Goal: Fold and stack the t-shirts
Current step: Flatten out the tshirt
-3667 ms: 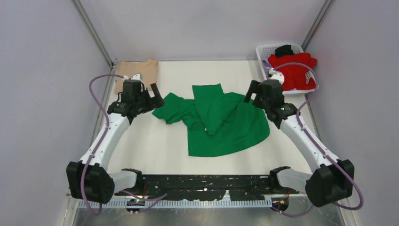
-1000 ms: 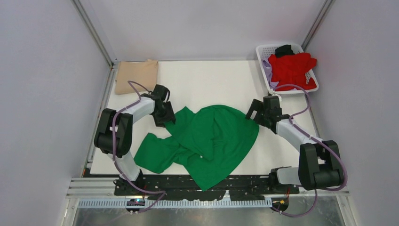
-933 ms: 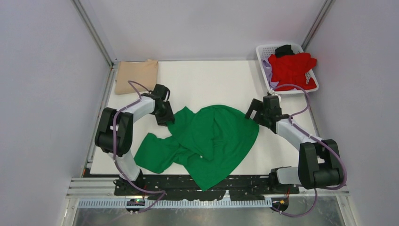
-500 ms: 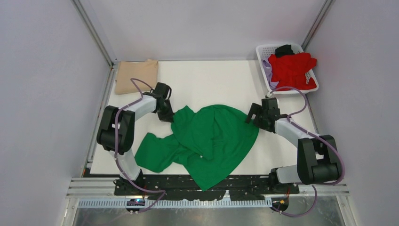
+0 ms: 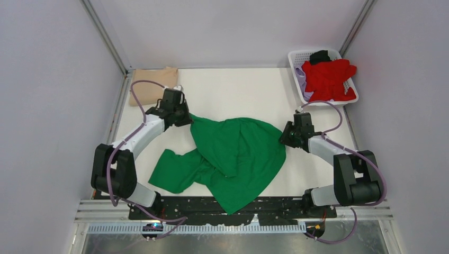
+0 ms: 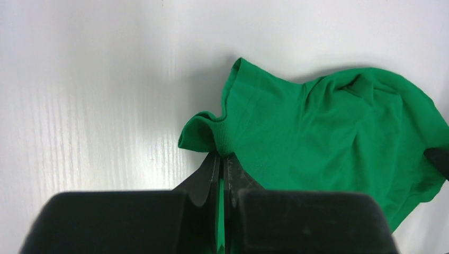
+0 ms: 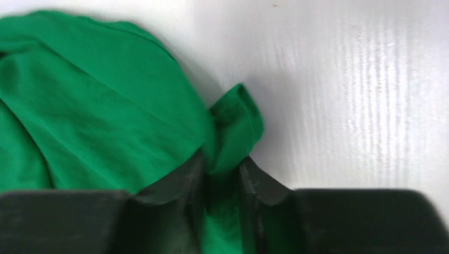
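A bright green t-shirt (image 5: 233,153) lies crumpled across the middle of the white table. My left gripper (image 5: 182,116) is shut on its upper left edge; in the left wrist view a ribbed hem (image 6: 225,140) runs between the closed fingers of the left gripper (image 6: 221,154). My right gripper (image 5: 284,138) is at the shirt's right edge. In the right wrist view a bunched fold of green cloth (image 7: 235,127) is pinched in the right gripper (image 7: 222,164). A folded tan t-shirt (image 5: 151,94) lies at the back left. A red t-shirt (image 5: 328,79) is heaped in the basket.
The white lattice basket (image 5: 296,55) stands at the back right, with a black garment (image 5: 319,55) and a lilac one (image 5: 301,76) in it. Grey walls close in both sides. The shirt's lower hem hangs over the black rail (image 5: 174,203) at the near edge.
The left gripper has come down and closed on the green shirt's corner. The right jaws have closed on the shirt's right edge.
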